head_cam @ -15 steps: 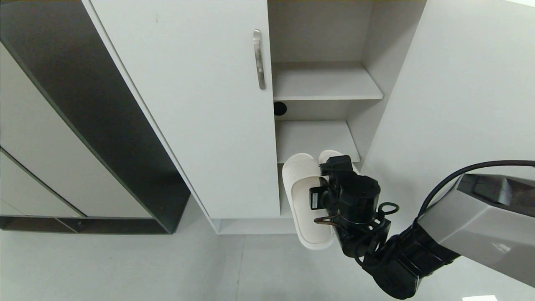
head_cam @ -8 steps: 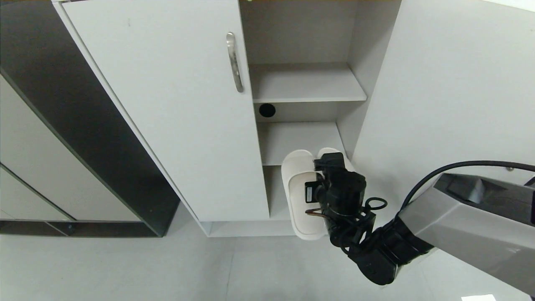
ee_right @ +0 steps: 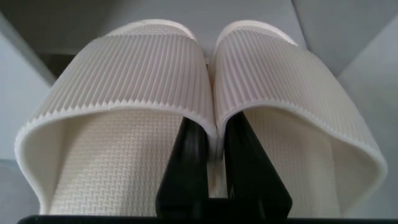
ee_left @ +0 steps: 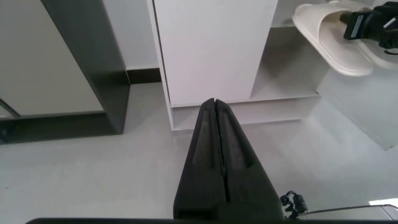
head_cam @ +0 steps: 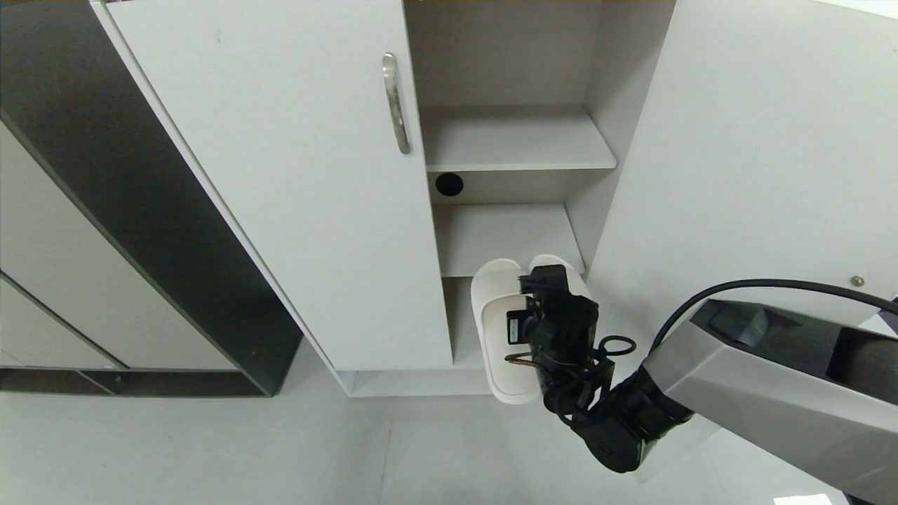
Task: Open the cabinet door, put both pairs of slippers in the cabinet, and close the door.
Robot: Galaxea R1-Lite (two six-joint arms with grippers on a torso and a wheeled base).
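the pair of slippers (head_cam: 493,330), being pinched tight by the right hand (head_cam: 540,280), is being edged nearer the open cabinet (head_cam: 505,238) at twelve o'clock; placement is being neared.

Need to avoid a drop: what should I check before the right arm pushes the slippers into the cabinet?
1. Right claw shut on both slippers: ok.
2. Right cabinet door swung open: ok.
3. Shelf ahead has room: ok.
4. Slippers' height against shelf edge: cannot tell.
5. Left claw shut, away from the opening: ok.
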